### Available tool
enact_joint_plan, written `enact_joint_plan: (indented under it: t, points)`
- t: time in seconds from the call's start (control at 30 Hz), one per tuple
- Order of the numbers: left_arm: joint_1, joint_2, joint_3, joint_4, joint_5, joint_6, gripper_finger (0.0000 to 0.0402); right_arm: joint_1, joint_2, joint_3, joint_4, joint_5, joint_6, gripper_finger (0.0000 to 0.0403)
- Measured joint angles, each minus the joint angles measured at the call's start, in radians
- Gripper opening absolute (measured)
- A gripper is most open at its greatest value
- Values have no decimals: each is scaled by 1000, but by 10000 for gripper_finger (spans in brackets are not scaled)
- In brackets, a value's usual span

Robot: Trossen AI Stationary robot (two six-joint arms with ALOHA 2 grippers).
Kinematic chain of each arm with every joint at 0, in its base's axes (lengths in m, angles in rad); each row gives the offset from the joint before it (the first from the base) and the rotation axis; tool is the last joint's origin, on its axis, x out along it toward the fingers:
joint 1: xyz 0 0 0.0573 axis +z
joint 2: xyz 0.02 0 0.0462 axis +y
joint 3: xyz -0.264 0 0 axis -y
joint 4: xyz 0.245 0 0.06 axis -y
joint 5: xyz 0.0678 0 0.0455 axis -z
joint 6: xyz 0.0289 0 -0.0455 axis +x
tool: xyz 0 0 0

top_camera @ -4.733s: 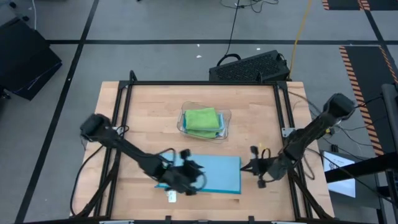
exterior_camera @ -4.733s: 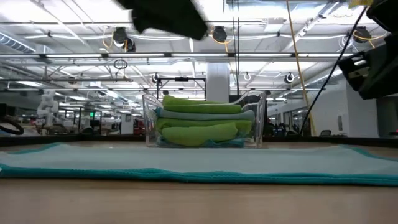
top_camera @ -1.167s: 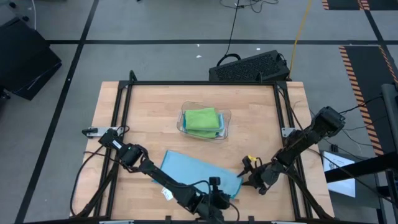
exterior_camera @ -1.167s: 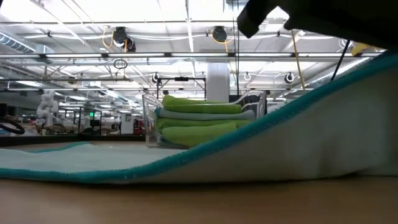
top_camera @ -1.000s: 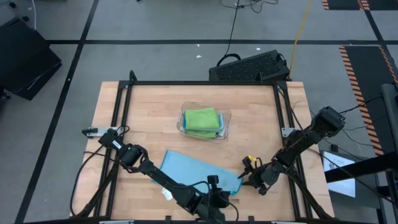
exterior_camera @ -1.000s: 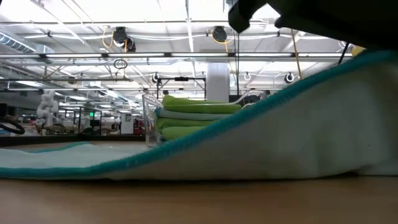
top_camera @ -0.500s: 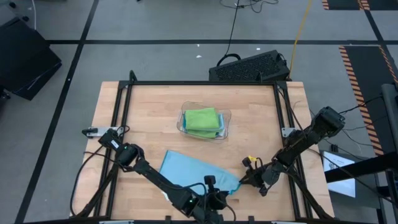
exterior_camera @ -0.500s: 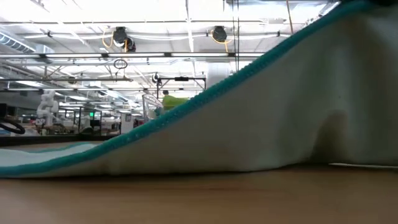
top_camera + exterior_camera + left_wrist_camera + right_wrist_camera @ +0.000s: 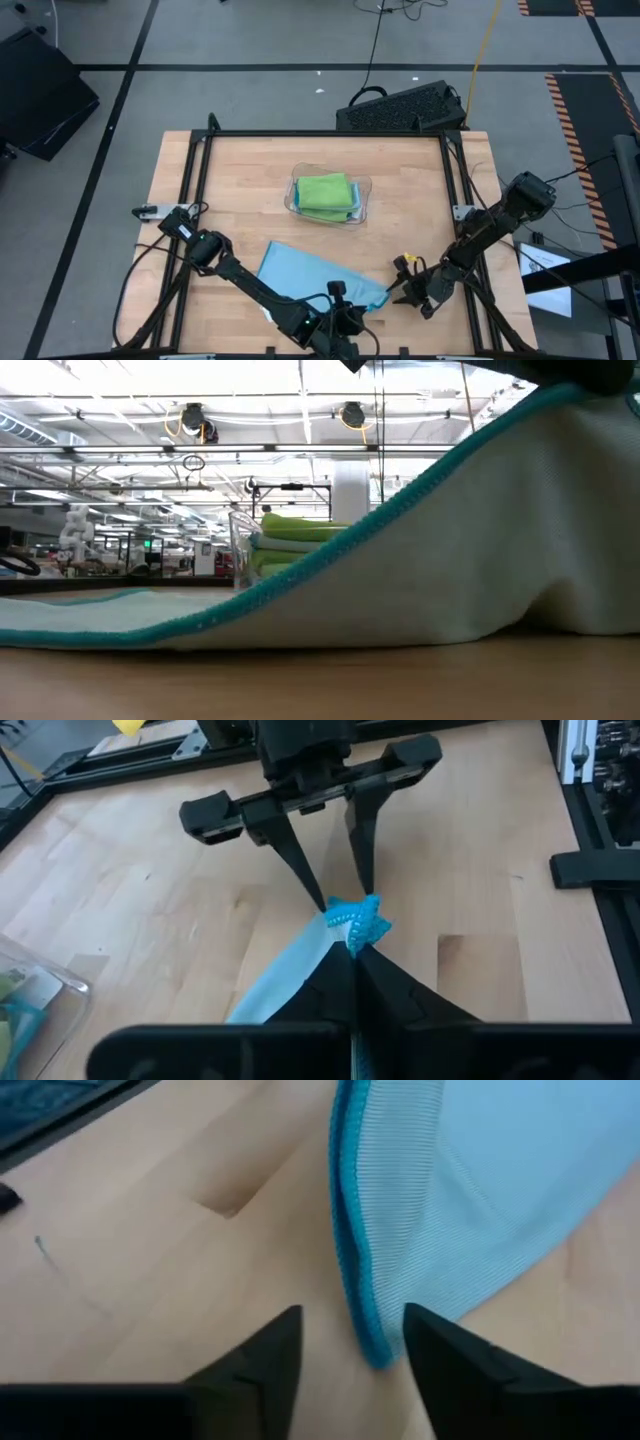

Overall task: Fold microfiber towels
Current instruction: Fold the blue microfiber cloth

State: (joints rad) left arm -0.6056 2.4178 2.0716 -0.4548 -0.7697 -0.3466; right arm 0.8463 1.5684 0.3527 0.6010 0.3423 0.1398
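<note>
- Where the blue towel (image 9: 318,278) lay flat and rectangular some seconds ago, it now slants across the near part of the table (image 9: 240,190), one corner lifted off the wood.
- Since half a second ago the right gripper (image 9: 400,293) has backed slightly off that corner, and in the low view the raised edge has sunk enough to show the tray (image 9: 243,550) again.
- The left gripper (image 9: 345,318) sits at the table's near edge, its arm stretched low from the left side; its fingers (image 9: 385,985) are pressed together, pinching the towel's bunched corner.
- The right gripper reaches in from the right side, tips aimed at that same corner; its fingers (image 9: 265,1350) stand apart, straddling the towel's hem without gripping it.
- The blue towel is a soft, finely ribbed cloth with a darker teal stitched border; its underside shows paler in the low view.
- The tray is clear plastic, set at the table's middle, holding folded green towels (image 9: 323,191) stacked with a blue layer between.
- The table is light wood in a dark metal frame.
</note>
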Motion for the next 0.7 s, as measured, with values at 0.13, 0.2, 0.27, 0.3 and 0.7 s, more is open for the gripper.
enact_joint_plan:
  t: [0.13,0.2,0.27,0.3,0.7]
  points:
    - [1,0,0,2,0,0,13,1,0,0,0,32,51,203]
    - [2,0,0,1,0,0,8,0,6,0,9,51,58,211]
    - [2,1,0,1,0,0,5,0,27,0,41,51,58,213]
    - [3,1,0,2,0,0,5,0,43,1,63,50,58,212]
    - [-3,1,0,2,1,-21,7,2,191,63,36,104,125,130]
